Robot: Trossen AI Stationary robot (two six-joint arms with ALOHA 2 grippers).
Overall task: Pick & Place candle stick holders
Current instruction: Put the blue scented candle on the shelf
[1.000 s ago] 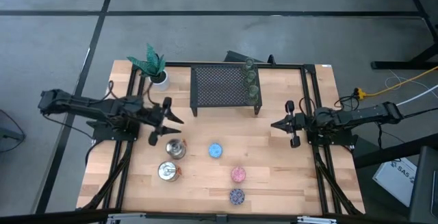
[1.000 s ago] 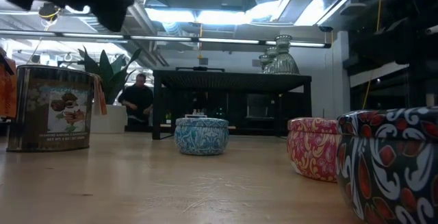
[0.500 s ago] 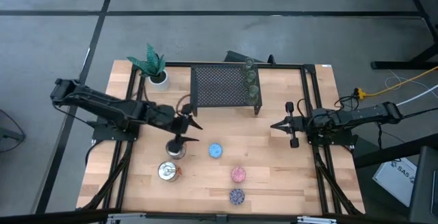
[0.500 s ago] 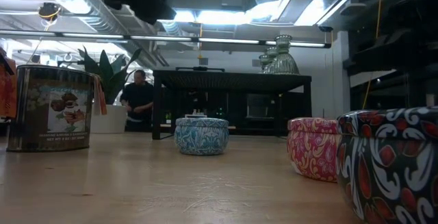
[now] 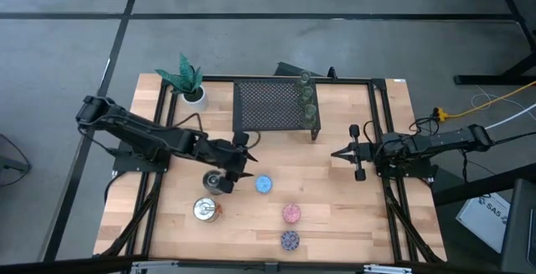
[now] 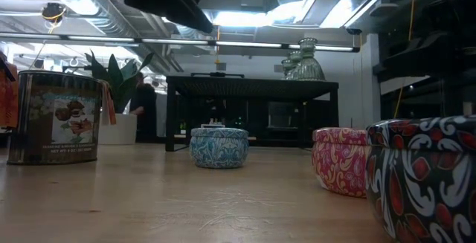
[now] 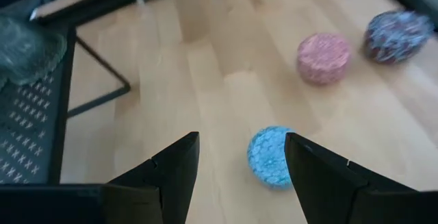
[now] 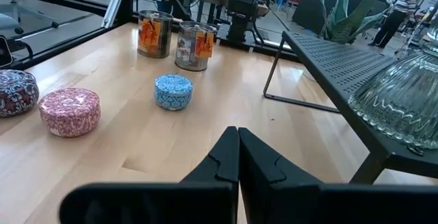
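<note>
Your left arm stretched well above the tabletop [image 5: 335, 182] toward its middle, its left tool [image 5: 244, 158] half open and empty above the blue candle stick holder [image 5: 264, 184], just beside the nearer silvery holder [image 5: 215, 182]. Your right arm lay folded at the right edge, its right tool [image 5: 335, 153] closed with fingers [image 8: 226, 159] touching, well apart from the pink holder [image 5: 291, 214] and purple holder [image 5: 289, 240].

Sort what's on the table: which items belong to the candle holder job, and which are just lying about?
Job items:
green glass holders on the rack
blue holder
pink holder
purple holder
two silvery holders

Lying about:
potted plant
rack

Left gripper open near the blue holder; right gripper shut, waiting.
</note>
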